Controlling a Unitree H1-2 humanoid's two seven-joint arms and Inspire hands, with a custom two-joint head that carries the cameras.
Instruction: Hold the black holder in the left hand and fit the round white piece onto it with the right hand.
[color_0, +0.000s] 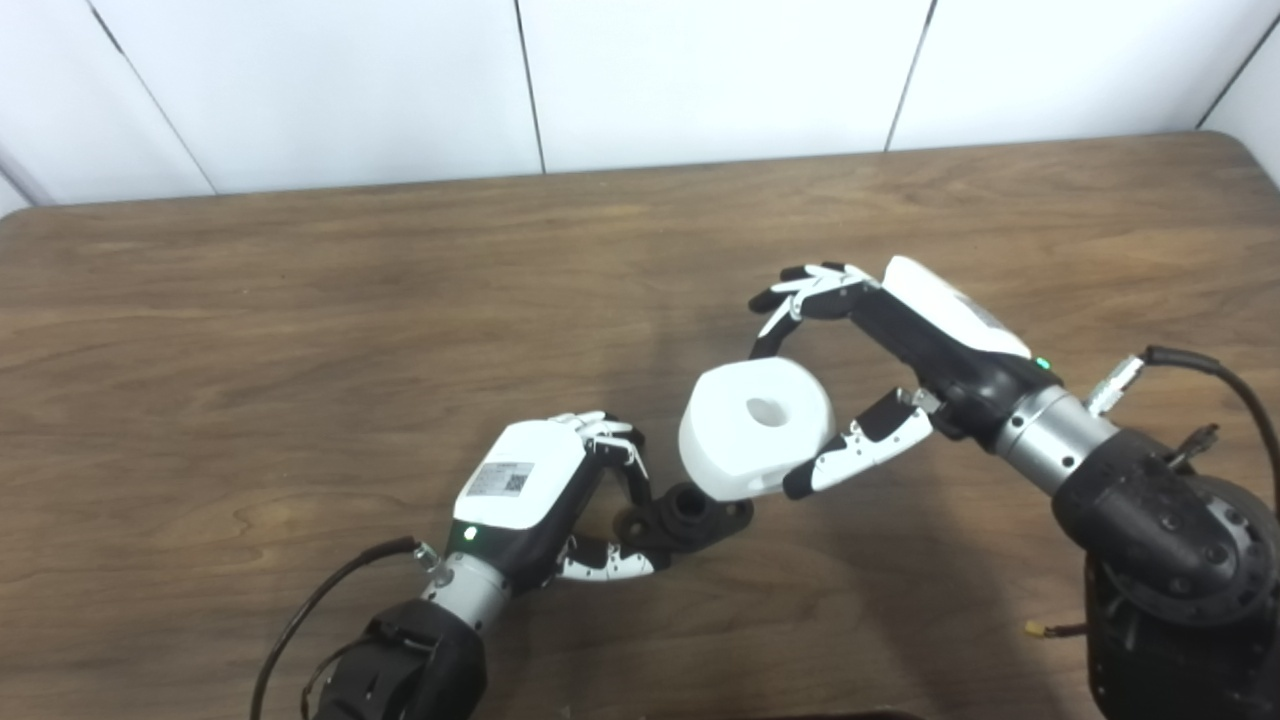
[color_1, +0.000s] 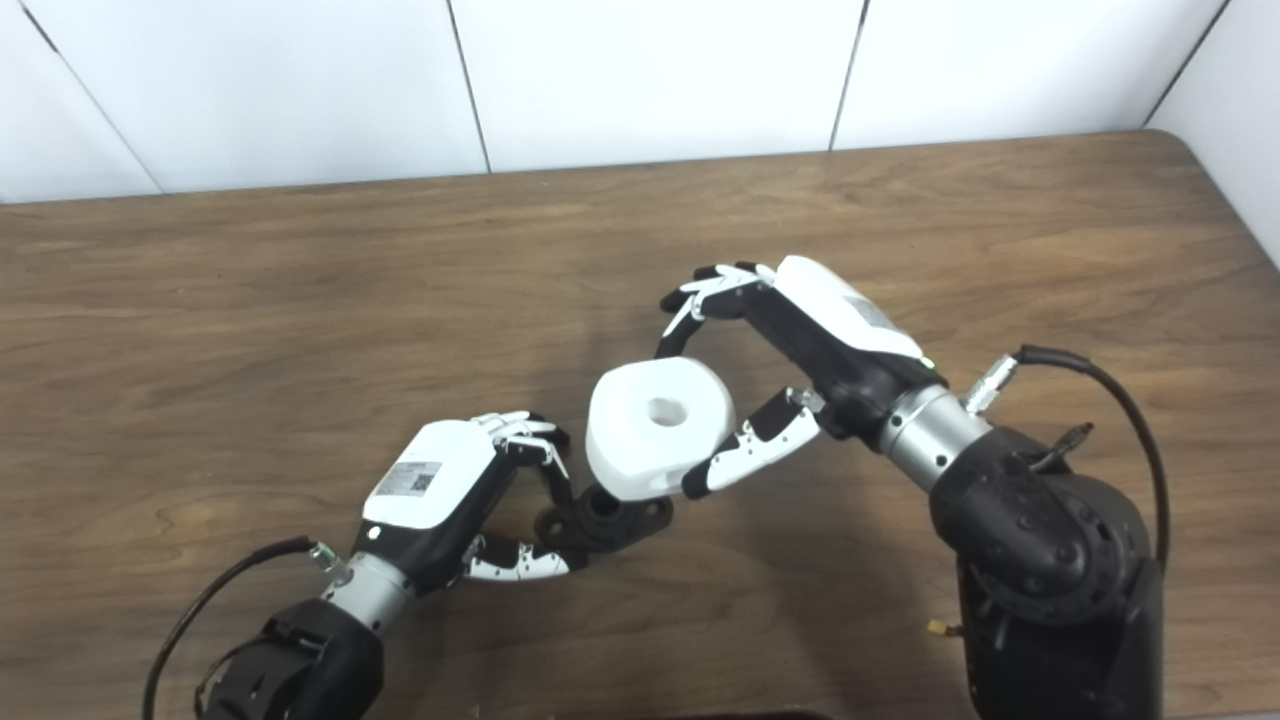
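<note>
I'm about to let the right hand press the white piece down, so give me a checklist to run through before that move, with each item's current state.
1. Left hand grips black holder: ok.
2. Right hand holds round white piece between thumb and fingers: ok.
3. Piece above holder: partly; it overlaps the holder's top edge, sitting up and to the right.
4. Piece's centre hole lined up with holder's post: not ok, offset.
5. Piece level: not ok, tilted.
6. Table around holder free: ok.

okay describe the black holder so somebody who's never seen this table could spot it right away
On the brown wooden table, look near the front edge, where the left robot hand grips something small. That is the black holder: dark and low, with a raised round stub. It sits just below the much bigger round white piece pinched in the right robot hand.
</note>
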